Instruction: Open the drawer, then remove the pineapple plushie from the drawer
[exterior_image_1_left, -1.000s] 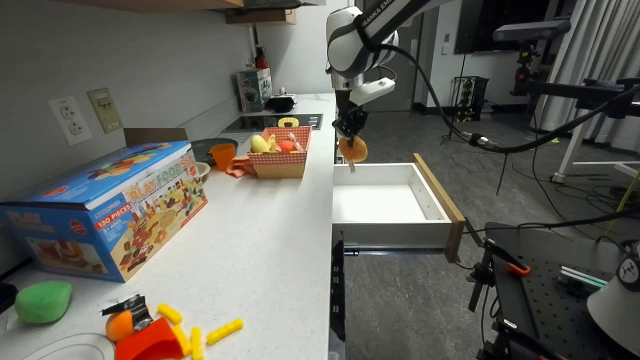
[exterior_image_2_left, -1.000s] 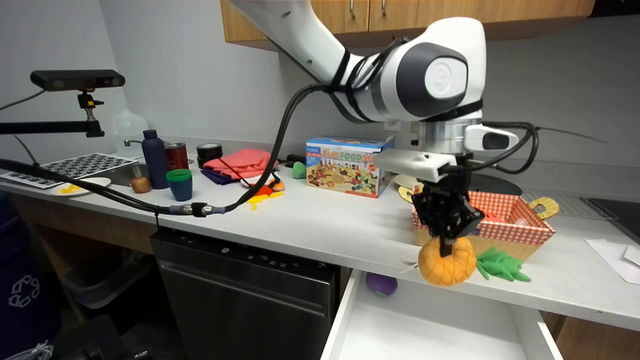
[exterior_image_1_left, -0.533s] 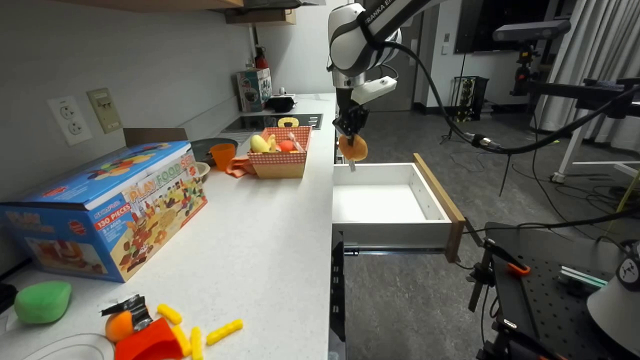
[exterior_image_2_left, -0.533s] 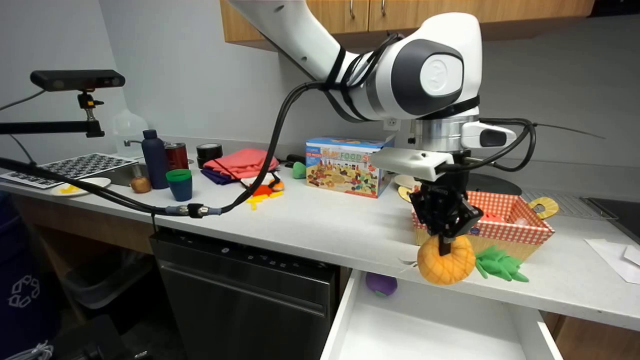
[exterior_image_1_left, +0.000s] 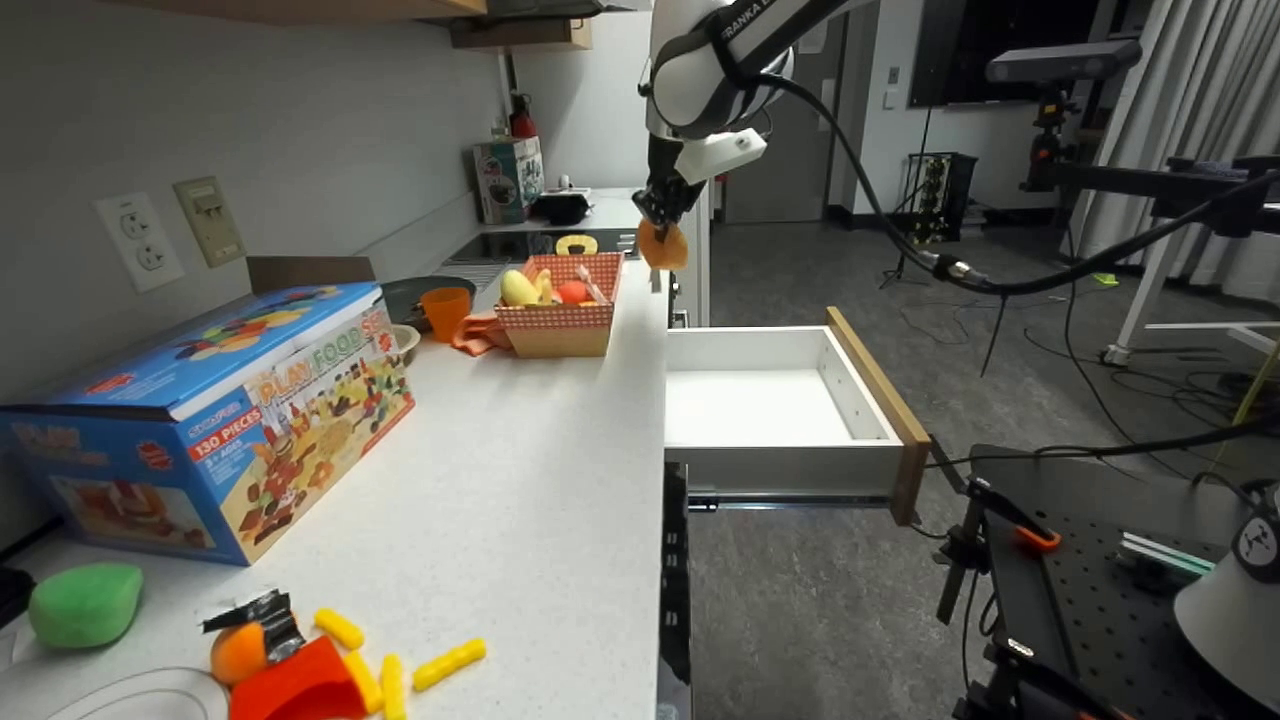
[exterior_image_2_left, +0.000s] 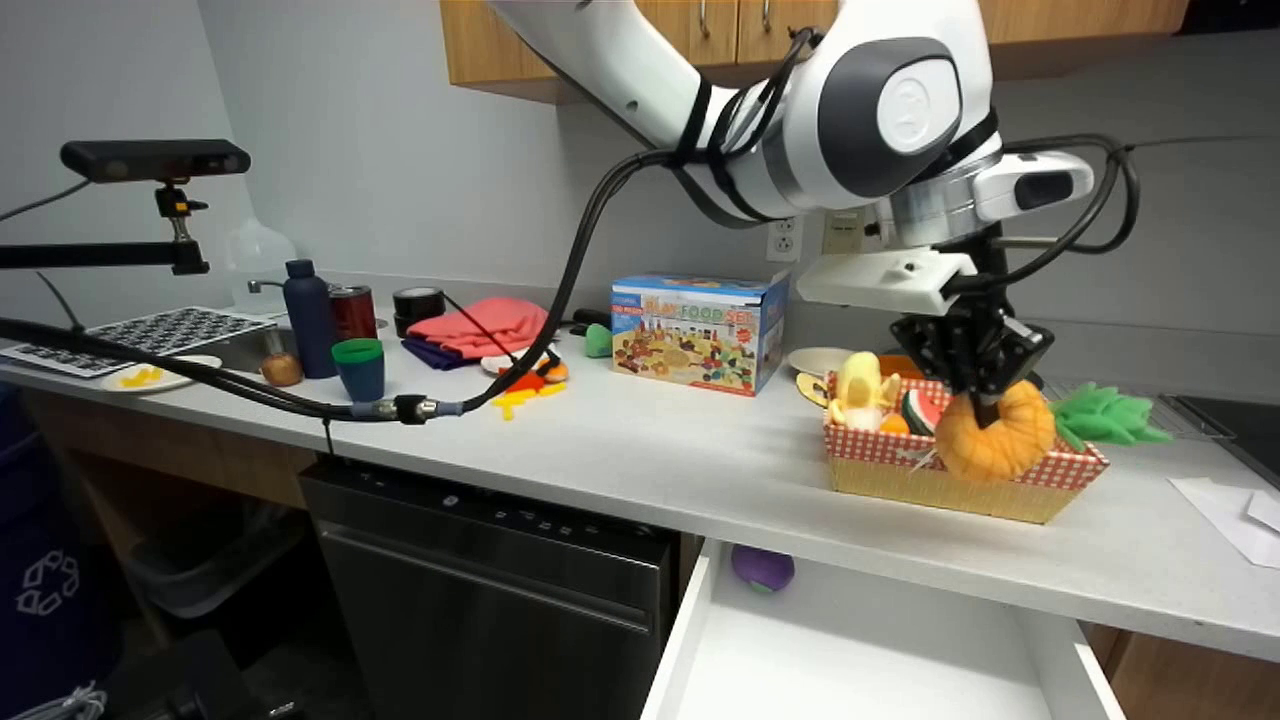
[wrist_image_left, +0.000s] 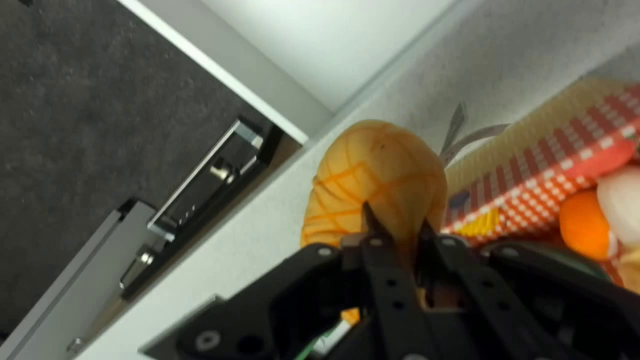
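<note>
The drawer (exterior_image_1_left: 870, 385) stands pulled out, white inside with a wood front. It also shows in an exterior view (exterior_image_2_left: 880, 655) and at the top of the wrist view (wrist_image_left: 320, 40). My gripper (exterior_image_2_left: 986, 412) is shut on the pineapple plushie (exterior_image_2_left: 1005, 448), pinching its orange body, with green leaves to the right. It holds the plushie above the counter's front edge, out of the drawer. In the wrist view, the plushie (wrist_image_left: 375, 165) bulges past both fingertips (wrist_image_left: 396, 220). The gripper (exterior_image_1_left: 660, 232) and plushie (exterior_image_1_left: 672, 250) also show small in an exterior view.
A checkered basket (exterior_image_2_left: 930, 480) of toy food stands on the counter close behind the plushie. A purple toy (exterior_image_2_left: 763, 567) lies in the drawer's back corner. A play food box (exterior_image_1_left: 290, 420), loose yellow sticks (exterior_image_1_left: 450, 662) and a red toy (exterior_image_1_left: 300, 690) lie farther along the counter.
My gripper stays nearly still at first, then rises with the plushie and moves over the counter's edge, nearer the basket. It tilts slightly. The drawer stays put.
</note>
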